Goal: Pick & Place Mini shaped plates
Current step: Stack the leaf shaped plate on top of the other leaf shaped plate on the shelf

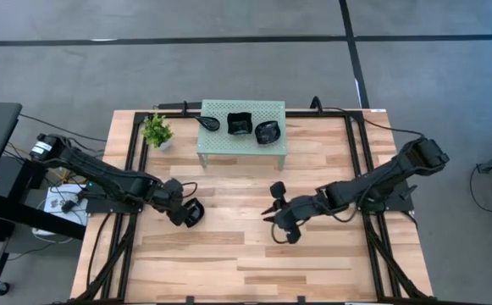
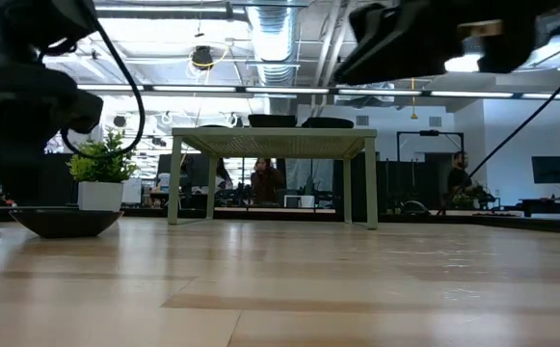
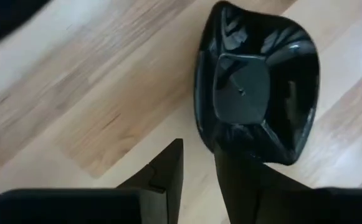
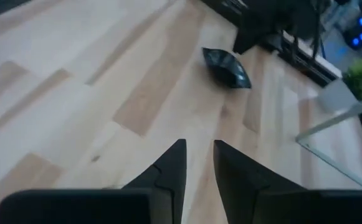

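Note:
A black mini plate (image 3: 255, 93) with a wavy rim rests right way up on the wooden table (image 1: 229, 254), left of centre, and also shows in the low view (image 2: 65, 222). My left gripper (image 3: 199, 149) points steeply down just beside it. Its fingers stand a narrow gap apart, with bare wood between them. My right gripper (image 4: 199, 149) hovers over the table's middle (image 1: 273, 212), slanting down toward the left, also narrowly open and holding nothing. Two more black plates (image 1: 240, 124) and a black spoon-like utensil sit on top of the small green table (image 1: 241, 146) at the far side. My left gripper has one finger (image 3: 243, 180) that overlaps the plate's nearest rim (image 3: 230, 148) in the wrist view. I cannot tell whether it touches the rim. Nothing lies between the two fingers, and the plate sits flat on the table.
A small potted plant (image 1: 157, 131) stands left of the green table. Bare wood lies along the near half of the table (image 1: 254, 271). Black frame rails (image 1: 127, 169) run down both sides.

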Controlling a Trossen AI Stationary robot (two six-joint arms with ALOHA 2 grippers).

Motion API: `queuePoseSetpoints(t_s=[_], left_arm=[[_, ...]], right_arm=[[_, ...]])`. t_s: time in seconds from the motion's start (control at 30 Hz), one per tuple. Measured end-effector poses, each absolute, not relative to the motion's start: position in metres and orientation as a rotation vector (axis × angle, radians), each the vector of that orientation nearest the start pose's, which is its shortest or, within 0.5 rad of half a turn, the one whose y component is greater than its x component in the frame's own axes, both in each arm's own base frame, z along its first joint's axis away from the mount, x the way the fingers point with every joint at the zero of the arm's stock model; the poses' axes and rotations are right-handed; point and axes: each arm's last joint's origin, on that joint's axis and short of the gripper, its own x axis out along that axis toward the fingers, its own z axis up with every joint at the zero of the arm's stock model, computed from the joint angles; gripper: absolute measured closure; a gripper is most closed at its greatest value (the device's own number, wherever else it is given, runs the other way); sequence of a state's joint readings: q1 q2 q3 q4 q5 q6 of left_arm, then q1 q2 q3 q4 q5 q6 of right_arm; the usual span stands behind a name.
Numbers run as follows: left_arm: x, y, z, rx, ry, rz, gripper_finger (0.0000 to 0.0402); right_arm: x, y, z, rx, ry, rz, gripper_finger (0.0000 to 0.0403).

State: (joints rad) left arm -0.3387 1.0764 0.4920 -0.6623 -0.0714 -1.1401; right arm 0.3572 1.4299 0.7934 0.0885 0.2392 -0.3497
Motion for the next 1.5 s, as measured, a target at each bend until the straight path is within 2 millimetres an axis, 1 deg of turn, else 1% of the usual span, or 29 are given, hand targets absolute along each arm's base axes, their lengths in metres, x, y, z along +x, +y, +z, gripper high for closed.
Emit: queuePoseSetpoints(t_s=[0.07,0.13,0.23,0.4,0.5,0.6,0.73,0.8,0.87,0.97,1.0,1.07,1.1,1.13,1.2,1.23,1.3,1.33,1.37,1.4,1.43,1.47,1.5], left_arm=[[0.154,-0.052,0.155,-0.739,1.162,0.472,0.0309],[0.154,-0.051,0.154,-0.738,1.144,0.466,0.0309],[0.155,-0.052,0.152,-0.735,1.131,0.465,0.0309],[0.156,-0.052,0.143,-0.746,1.102,0.451,0.0309],[0.156,-0.052,0.137,-0.703,1.106,0.418,0.0311],[0.160,-0.053,0.137,-0.675,1.098,0.360,0.0328],[0.167,-0.057,0.141,-0.634,1.047,0.239,0.0378],[0.171,-0.058,0.144,-0.614,1.003,0.203,0.0394],[0.178,-0.059,0.146,-0.619,0.939,0.181,0.0394],[0.185,-0.057,0.149,-0.634,0.876,0.175,0.0395],[0.188,-0.054,0.150,-0.643,0.866,0.186,0.0395],[0.193,-0.049,0.152,-0.661,0.849,0.215,0.0395],[0.198,-0.046,0.152,-0.671,0.841,0.233,0.0395],[0.203,-0.043,0.152,-0.682,0.835,0.246,0.0395],[0.209,-0.038,0.152,-0.708,0.844,0.246,0.0395],[0.215,-0.036,0.151,-0.709,0.848,0.242,0.0395],[0.226,-0.034,0.150,-0.696,0.856,0.210,0.0395],[0.230,-0.034,0.149,-0.685,0.872,0.196,0.0395],[0.238,-0.035,0.150,-0.681,0.868,0.180,0.0395],[0.246,-0.036,0.152,-0.674,0.849,0.165,0.0395],[0.250,-0.037,0.154,-0.671,0.848,0.165,0.0394],[0.254,-0.037,0.157,-0.673,0.839,0.164,0.0394],[0.261,-0.038,0.160,-0.678,0.826,0.159,0.0395]], right_arm=[[0.286,0.094,0.218,-0.501,0.535,0.193,0.0326],[0.296,0.091,0.216,-0.484,0.553,0.179,0.0321],[0.306,0.089,0.215,-0.464,0.574,0.170,0.0307],[0.321,0.090,0.202,-0.467,0.633,0.182,0.0270],[0.325,0.091,0.196,-0.480,0.672,0.186,0.0248],[0.329,0.091,0.193,-0.506,0.675,0.192,0.0230],[0.334,0.092,0.194,-0.523,0.661,0.195,0.0217],[0.341,0.092,0.195,-0.515,0.624,0.190,0.0216],[0.344,0.092,0.197,-0.509,0.581,0.200,0.0218],[0.353,0.095,0.195,-0.517,0.484,0.307,0.0224],[0.354,0.095,0.193,-0.529,0.470,0.346,0.0227],[0.363,0.100,0.192,-0.548,0.376,0.408,0.0234],[0.363,0.100,0.190,-0.569,0.367,0.427,0.0237],[0.363,0.100,0.188,-0.592,0.367,0.435,0.0240],[0.372,0.103,0.185,-0.634,0.342,0.443,0.0247],[0.372,0.103,0.183,-0.653,0.355,0.447,0.0250],[0.376,0.104,0.185,-0.667,0.353,0.452,0.0256],[0.382,0.103,0.185,-0.665,0.342,0.445,0.0259],[0.385,0.102,0.186,-0.663,0.340,0.435,0.0263],[0.383,0.101,0.185,-0.665,0.382,0.437,0.0266],[0.384,0.101,0.181,-0.666,0.432,0.454,0.0269],[0.390,0.100,0.181,-0.661,0.435,0.457,0.0272],[0.390,0.099,0.180,-0.663,0.462,0.460,0.0275]])
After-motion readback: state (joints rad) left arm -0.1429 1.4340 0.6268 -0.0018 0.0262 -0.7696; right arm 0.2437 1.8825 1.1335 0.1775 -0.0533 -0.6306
